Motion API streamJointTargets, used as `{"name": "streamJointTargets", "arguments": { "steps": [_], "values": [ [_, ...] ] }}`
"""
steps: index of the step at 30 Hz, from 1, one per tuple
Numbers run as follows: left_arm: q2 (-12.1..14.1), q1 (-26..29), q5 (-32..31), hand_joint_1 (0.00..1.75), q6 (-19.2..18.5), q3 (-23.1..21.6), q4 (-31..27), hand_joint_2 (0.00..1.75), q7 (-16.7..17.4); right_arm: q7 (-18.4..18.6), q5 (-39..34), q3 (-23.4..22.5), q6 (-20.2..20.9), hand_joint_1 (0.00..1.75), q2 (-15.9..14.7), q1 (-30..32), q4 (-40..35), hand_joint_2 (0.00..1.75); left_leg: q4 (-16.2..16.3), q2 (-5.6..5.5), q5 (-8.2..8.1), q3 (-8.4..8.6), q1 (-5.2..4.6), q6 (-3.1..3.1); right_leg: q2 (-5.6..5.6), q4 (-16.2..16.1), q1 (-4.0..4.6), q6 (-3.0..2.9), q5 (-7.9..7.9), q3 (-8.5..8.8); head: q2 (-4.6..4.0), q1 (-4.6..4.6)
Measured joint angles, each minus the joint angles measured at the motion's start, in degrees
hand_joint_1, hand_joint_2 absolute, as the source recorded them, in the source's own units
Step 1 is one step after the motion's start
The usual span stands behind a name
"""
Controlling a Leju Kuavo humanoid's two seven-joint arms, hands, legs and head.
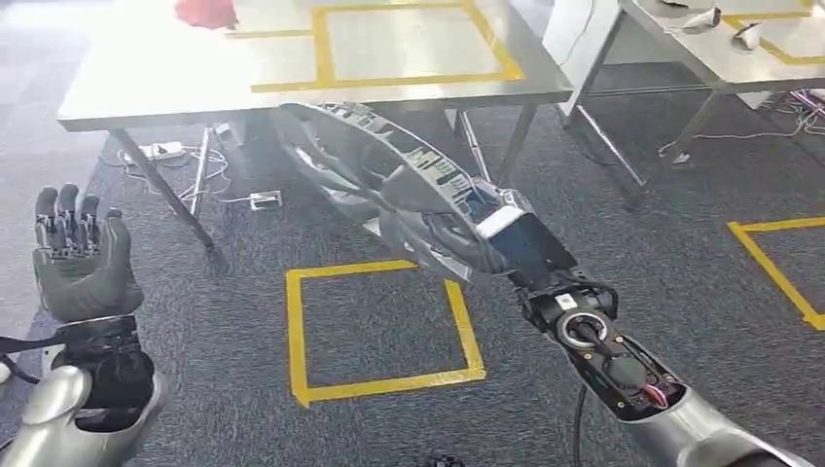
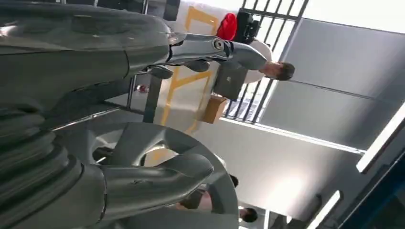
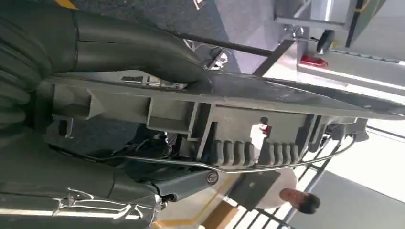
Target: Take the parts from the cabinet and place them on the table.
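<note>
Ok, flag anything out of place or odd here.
Nothing looks spilled or broken. The right hand grips a large grey part, which hangs tilted above the carpet, short of the table. The left hand is raised, holding nothing.

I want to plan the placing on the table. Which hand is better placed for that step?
Probably the right. The right hand already grips the large grey part, which reaches toward the steel table. The left hand is raised, open and holds nothing.
</note>
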Motion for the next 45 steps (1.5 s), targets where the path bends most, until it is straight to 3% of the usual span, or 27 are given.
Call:
{"name": "streamJointTargets", "arguments": {
  "steps": [2, 3, 4, 5, 7, 9, 13, 14, 15, 18, 19, 20, 23, 24, 26, 28, 29, 31, 33, 34, 35, 37, 38, 40, 43, 44, 45],
  "values": [
    [-0.1, 0.0, 0.0, 0.0, 0.0, 0.0, 0.0, 1.75, 0.0, 0.0, 0.0, 0.0, 0.0, 1.75, 0.0, 0.0, 0.0, 1.75, 0.0, -0.15, -1.01, 1.64, -0.3, -0.09, 0.01, -10.5, 0.44, -1.02, 7.34, 3.63, 0.0, 0.57],
    [-0.2, 0.1, 0.0, 0.0, 0.0, 0.0, 0.0, 1.75, 0.0, 0.0, 0.0, -0.1, 0.0, 1.75, 0.0, -0.1, 0.0, 1.75, -0.2, -0.14, -1.38, 2.03, -0.13, -0.17, -0.03, -14.1, 0.78, -1.89, 9.15, 4.94, 0.0, 0.79],
    [-0.2, 0.0, 0.0, 0.0, 0.0, 0.0, 0.0, 1.75, 0.0, 0.0, 0.0, -0.1, -0.1, 1.75, 0.0, -0.1, 0.0, 1.75, -0.3, -0.2, -1.47, 2.11, -0.28, -0.41, -0.06, -14.7, 1.15, -1.94, 7.81, 4.8, 0.0, 0.02],
    [-0.2, 0.0, 0.0, 0.0, 0.0, 0.0, 0.0, 1.75, 0.0, 0.0, 0.0, -0.1, -0.1, 1.75, 0.0, -0.4, -0.1, 1.75, -0.1, -0.16, -1.7, 1.67, -0.18, -0.89, -0.04, -16.8, 1.29, -2.23, 7.77, 6.37, 0.0, 0.62],
    [-0.2, 0.2, 0.0, 0.0, -0.2, 0.0, 0.0, 1.75, 0.0, 0.0, 0.0, -0.1, -0.1, 1.75, 0.0, -0.3, -0.1, 1.75, -0.1, 0.01, -1.53, 2.2, -0.34, -1.35, -0.16, -17.0, 1.38, -2.59, 7.76, 6.34, 0.0, 0.59],
    [-0.2, -0.1, 0.0, 0.0, -0.2, 0.0, 0.0, 1.75, -0.2, 0.1, 0.0, -0.1, -0.2, 1.75, 0.0, -0.2, -0.1, 1.75, 1.9, 0.2, -2.35, 1.52, -0.2, -1.84, -0.07, -18.0, 0.55, -2.85, 7.8, 7.94, 0.0, 0.64],
    [-0.2, -0.2, 0.1, 0.0, -0.5, 0.0, 0.3, 1.75, -0.6, -0.2, 0.0, 0.0, -0.4, 1.75, 0.0, -0.3, -0.1, 1.75, 17.8, 0.26, -7.77, -9.29, 0.61, -3.48, -0.09, -18.0, 0.26, -3.25, 6.75, 8.63, 0.0, -0.98],
    [-0.2, -0.2, 0.1, 0.0, -0.5, 0.0, 0.4, 1.75, -0.8, -0.2, 0.0, 0.0, -0.4, 1.75, 0.0, -0.2, -0.1, 1.75, 18.3, 0.28, -7.17, -10.58, 0.81, -3.62, -0.06, -18.0, 0.19, -3.16, 6.34, 9.05, 0.0, -1.07],
    [-0.2, -0.2, 0.2, 0.0, -0.5, 0.0, 0.6, 1.75, -0.9, -0.2, 0.0, 0.0, -0.4, 1.75, 0.0, 0.0, 0.0, 1.75, 16.2, 0.31, -5.04, -10.39, 0.96, -3.78, -0.03, -18.0, 0.05, -2.98, 5.87, 9.66, 0.0, -1.31],
    [-0.2, -0.3, 0.2, 0.0, -0.9, 0.0, 0.7, 1.75, -1.1, -0.3, 0.0, 0.0, -0.4, 1.75, 0.0, -0.1, 0.1, 1.75, 0.8, 0.66, 5.47, -5.0, 1.32, -4.04, -0.01, -17.9, -0.41, -1.91, 4.02, 11.69, 0.0, -1.96],
    [-0.2, -0.4, 0.2, 0.0, -1.1, 0.0, 0.9, 1.75, -1.2, -0.5, 0.0, 0.0, -0.4, 1.75, 0.0, -0.2, 0.2, 1.75, -0.2, 0.67, 3.88, -4.74, 1.0, -3.9, 0.02, -17.6, -0.32, -1.45, 3.64, 12.02, 0.0, -2.46],
    [-0.2, -0.4, 0.2, 0.0, -1.2, 0.0, 1.0, 1.75, -1.3, -0.7, 0.0, 0.0, -0.5, 1.75, 0.0, -0.5, 0.2, 1.75, -0.2, 0.69, 3.24, -4.64, 0.77, -2.81, 0.17, -17.7, -0.16, -1.03, 3.36, 11.59, 0.0, -2.75],
    [-0.2, -0.6, 0.2, 0.0, -1.2, 0.0, 1.1, 1.75, -1.6, -0.6, 0.0, -0.1, -0.6, 1.75, 0.0, -0.4, 0.2, 1.75, -0.2, 0.37, 3.34, -3.78, 0.77, -1.41, 0.05, -17.8, -0.29, -0.07, 2.79, 12.79, 0.0, -2.12],
    [-0.3, -0.6, 0.2, 0.0, -1.2, 0.0, 1.1, 1.75, -1.7, -0.6, 0.0, -0.1, -0.6, 1.75, 0.0, -0.4, 0.2, 1.75, -0.5, 0.34, 3.05, -3.09, 0.88, -1.02, -0.13, -16.0, -0.39, 0.08, 2.5, 11.74, 0.0, -1.7],
    [-0.3, -0.6, 0.2, 0.0, -1.3, 0.0, 1.2, 1.75, -1.8, -0.7, 0.0, -0.1, -0.6, 1.75, 0.0, -0.5, 0.2, 1.75, -0.4, 0.32, 2.38, -2.25, 0.79, -0.39, -0.13, -7.6, -0.37, 0.09, 0.52, 7.22, 0.0, -0.65],
    [-0.4, -0.6, 0.2, 0.0, -1.3, 0.0, 1.4, 1.75, -1.8, -0.7, 0.0, -0.1, -0.6, 1.75, 0.0, -0.4, 0.2, 1.75, -0.4, 0.3, 1.5, -1.39, 0.45, -0.17, -0.12, 1.0, -0.12, 0.19, -2.99, 1.36, 0.0, 0.04],
    [-0.4, -0.6, 0.2, 0.0, -1.3, 0.0, 1.6, 1.75, -1.8, -0.7, 0.0, 0.0, -0.6, 1.75, 0.0, -0.3, 0.3, 1.75, -0.4, 0.19, 1.04, -0.81, 0.27, -0.11, -0.12, 2.0, -0.07, 0.09, -3.58, -0.07, 0.0, 0.24],
    [-0.4, -0.5, 0.2, 0.0, -1.5, 0.0, 1.6, 1.75, -1.8, -0.6, 0.0, -0.1, -0.6, 1.75, 0.0, -0.1, 0.5, 1.75, -0.4, -0.07, -0.07, 0.84, -0.09, 0.01, -0.12, -2.4, 0.2, -0.72, -0.63, 0.38, 0.0, 0.51],
    [-0.5, -0.5, 0.1, 0.0, -1.6, 0.0, 1.6, 1.75, -1.8, -0.7, 0.0, -0.1, -0.5, 1.75, 0.0, -0.1, 0.5, 1.75, -0.5, -0.23, -1.27, 2.62, -0.46, 0.03, -0.05, -12.7, 1.05, -2.31, 7.53, 3.18, 0.0, 1.12],
    [-0.5, -0.5, 0.1, 0.0, -1.6, 0.0, 1.7, 1.75, -1.8, -0.7, 0.0, -0.1, -0.5, 1.75, 0.0, -0.1, 0.5, 1.75, -0.4, -0.21, -1.77, 3.04, -0.44, -0.14, -0.06, -16.4, 1.72, -3.5, 10.98, 3.34, 0.0, 0.86],
    [-0.5, -0.3, 0.0, 0.0, -1.5, 0.0, 1.7, 1.75, -1.6, -0.7, 0.0, -0.2, -0.5, 1.75, 0.0, -0.3, 0.5, 1.75, -0.8, -0.47, -1.87, 2.7, -0.4, -0.43, -0.06, -17.5, 1.82, -3.53, 9.35, 4.09, 0.0, 0.44],
    [-0.5, -0.3, 0.0, 0.0, -1.5, 0.0, 1.7, 1.75, -1.2, -0.6, 0.0, -0.2, -0.4, 1.75, 0.0, -0.3, 0.3, 1.75, -0.3, -0.27, -2.04, 2.83, -0.31, -0.98, 0.1, -18.1, 2.14, -3.78, 9.62, 4.76, 0.0, 0.81],
    [-0.6, -0.5, -0.1, 0.0, -1.3, 0.0, 1.5, 1.75, -1.1, -0.5, 0.0, -0.2, -0.3, 1.75, 0.0, -0.3, 0.3, 1.75, -0.9, -0.31, -2.13, 3.5, -0.46, -1.29, 0.15, -18.2, 1.65, -3.95, 9.64, 5.77, 0.0, 0.9],
    [-0.6, -0.7, -0.2, 0.0, -1.2, 0.0, 1.4, 1.75, -0.9, -0.4, 0.0, -0.3, -0.3, 1.75, 0.0, -0.2, 0.2, 1.75, 2.9, 0.11, -2.59, 1.85, -0.31, -1.87, 0.1, -19.1, 1.2, -4.22, 9.4, 7.36, 0.0, 0.64],
    [-0.5, -0.4, -0.2, 0.0, -1.2, 0.0, 1.4, 1.75, -0.4, -0.3, 0.0, -0.3, -0.2, 1.75, 0.0, -0.2, -0.1, 1.75, 15.9, 0.16, -7.08, -7.1, 0.42, -3.08, 0.04, -19.1, 0.95, -4.42, 8.35, 8.11, 0.0, -0.48],
    [-0.5, -0.3, -0.3, 0.0, -1.2, 0.0, 1.4, 1.75, -0.2, -0.2, 0.0, -0.3, -0.1, 1.75, 0.0, -0.1, -0.1, 1.75, 17.8, 0.21, -8.09, -9.08, 0.66, -3.38, 0.07, -19.0, 0.91, -4.32, 7.91, 8.52, 0.0, -0.65],
    [-0.5, -0.3, -0.3, 0.0, -1.2, 0.0, 1.4, 1.75, 0.0, 0.0, 0.0, -0.3, 0.0, 1.75, 0.0, 0.2, -0.1, 1.75, 17.0, 0.26, -7.37, -9.63, 0.88, -3.61, 0.08, -19.0, 0.86, -4.19, 7.4, 9.03, 0.0, -0.85]
  ]
}}
